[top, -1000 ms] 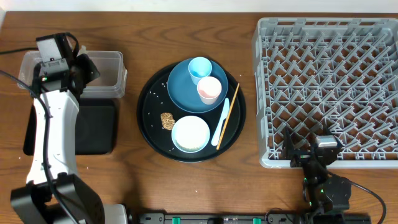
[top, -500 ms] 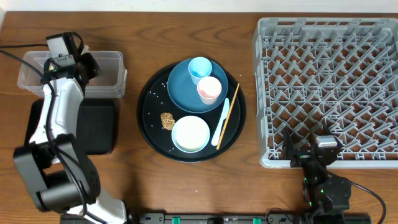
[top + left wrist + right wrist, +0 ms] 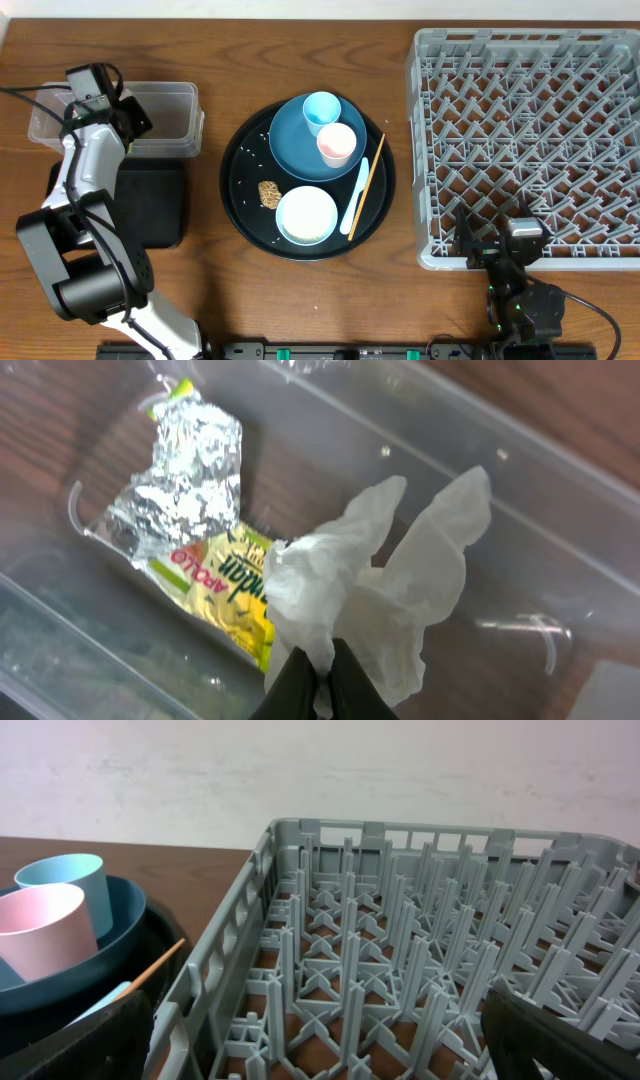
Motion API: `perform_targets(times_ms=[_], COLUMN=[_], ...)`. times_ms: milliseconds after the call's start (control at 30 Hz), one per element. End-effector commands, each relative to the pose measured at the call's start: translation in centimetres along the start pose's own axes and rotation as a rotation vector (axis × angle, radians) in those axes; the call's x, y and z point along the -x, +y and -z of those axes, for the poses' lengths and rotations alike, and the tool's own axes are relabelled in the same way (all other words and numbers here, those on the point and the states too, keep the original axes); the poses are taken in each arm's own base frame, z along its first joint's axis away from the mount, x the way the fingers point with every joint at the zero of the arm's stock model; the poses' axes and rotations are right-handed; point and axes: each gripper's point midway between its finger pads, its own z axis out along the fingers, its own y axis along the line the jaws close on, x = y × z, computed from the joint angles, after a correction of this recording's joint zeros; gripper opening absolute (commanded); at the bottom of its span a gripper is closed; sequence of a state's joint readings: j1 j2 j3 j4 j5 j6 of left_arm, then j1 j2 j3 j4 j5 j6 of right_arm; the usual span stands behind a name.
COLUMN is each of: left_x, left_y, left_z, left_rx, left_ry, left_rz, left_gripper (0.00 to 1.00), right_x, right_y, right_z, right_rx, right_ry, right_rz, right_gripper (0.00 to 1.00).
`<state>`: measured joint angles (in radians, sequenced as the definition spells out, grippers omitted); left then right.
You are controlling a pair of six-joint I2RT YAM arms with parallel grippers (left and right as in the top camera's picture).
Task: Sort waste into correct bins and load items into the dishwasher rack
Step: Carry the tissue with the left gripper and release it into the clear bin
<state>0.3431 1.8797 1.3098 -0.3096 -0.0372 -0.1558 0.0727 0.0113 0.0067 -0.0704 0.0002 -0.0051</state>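
Observation:
My left gripper is shut on the crumpled white tissue and holds it inside the clear tub, above the silvery green-yellow wrapper lying on the tub floor. In the overhead view the left gripper is over the tub. The blue plate carries the pale blue cup and the pink cup. The bowl, knife, chopstick, brown lump and rice grains lie nearby. My right gripper is open at the rack's front-left corner.
The plate, bowl and the rest sit on a round black tray at mid-table. The shallow black tray lies just in front of the clear tub. The rack's prongs stand right before the right fingers.
My left arm has swung, with the wrist shifting slightly over the tub's left part. The right arm and the dishes have not moved.

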Motion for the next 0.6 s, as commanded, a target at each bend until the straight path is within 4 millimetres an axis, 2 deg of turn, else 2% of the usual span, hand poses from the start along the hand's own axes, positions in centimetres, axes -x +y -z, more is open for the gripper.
perform_targets(times_ms=[0, 333, 567], left_x=[-0.3, -2.1, -1.3], left_y=[0.4, 0.8, 1.1], left_z=[0.0, 0.2, 1.7], left_rx=[0.022, 0.039, 0.052], left_ry=[0.019, 0.095, 0.068], left_rz=[-0.016, -0.023, -0.021], left_gripper=[0.06, 0.06, 0.06], right_x=[-0.1, -0.1, -0.1], right_y=[0.0, 0.0, 0.0], right_z=[0.0, 0.0, 0.0], right_rx=[-0.005, -0.005, -0.005], right_ry=[0.001, 0.001, 0.001], right_rz=[0.008, 0.008, 0.008], right_gripper=[0.99, 0.99, 0.99])
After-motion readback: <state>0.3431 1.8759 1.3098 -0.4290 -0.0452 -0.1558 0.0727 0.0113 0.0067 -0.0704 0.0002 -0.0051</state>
